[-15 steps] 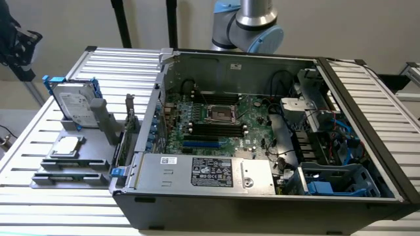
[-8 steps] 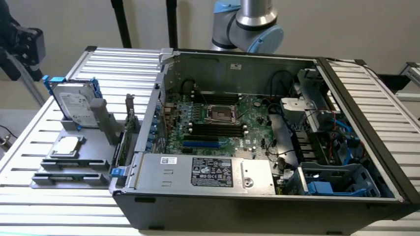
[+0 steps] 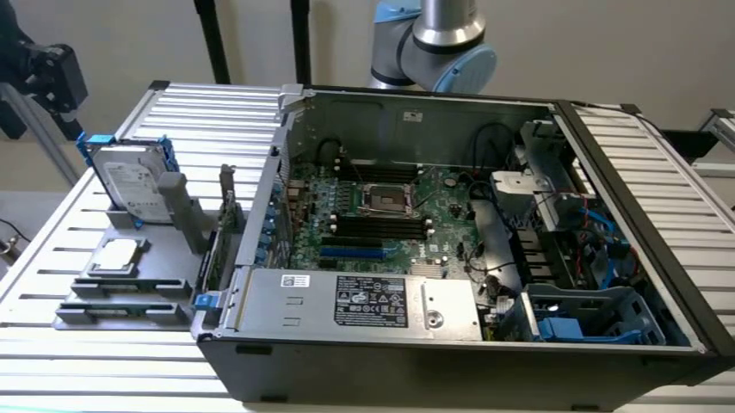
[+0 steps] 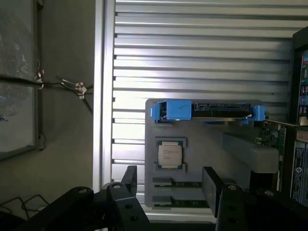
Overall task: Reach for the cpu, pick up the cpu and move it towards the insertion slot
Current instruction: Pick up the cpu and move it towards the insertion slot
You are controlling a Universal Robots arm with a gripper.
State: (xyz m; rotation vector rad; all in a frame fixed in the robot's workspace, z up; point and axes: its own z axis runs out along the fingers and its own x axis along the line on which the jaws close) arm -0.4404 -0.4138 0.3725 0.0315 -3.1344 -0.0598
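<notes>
The cpu [image 3: 116, 255] is a small square chip with a pale silver top, lying flat in a grey holder [image 3: 161, 258] on the slatted table, at the exterior view's left of the computer case. In the wrist view the cpu [image 4: 170, 154] sits in its green-edged seat just beyond my gripper [image 4: 171, 183], which hangs well above it. The black fingers [image 4: 130, 177] stand wide apart with nothing between them. The insertion slot [image 3: 385, 200] is the silver-framed square socket on the motherboard inside the open case.
A hard drive in a blue bracket [image 3: 129, 179] stands upright on the holder behind the cpu, also seen as the blue bracket [image 4: 207, 111]. The case wall [image 3: 258, 224] rises between holder and motherboard. Memory sticks [image 4: 175, 183] lie in the holder. The arm's joint [image 3: 442, 47] is behind the case.
</notes>
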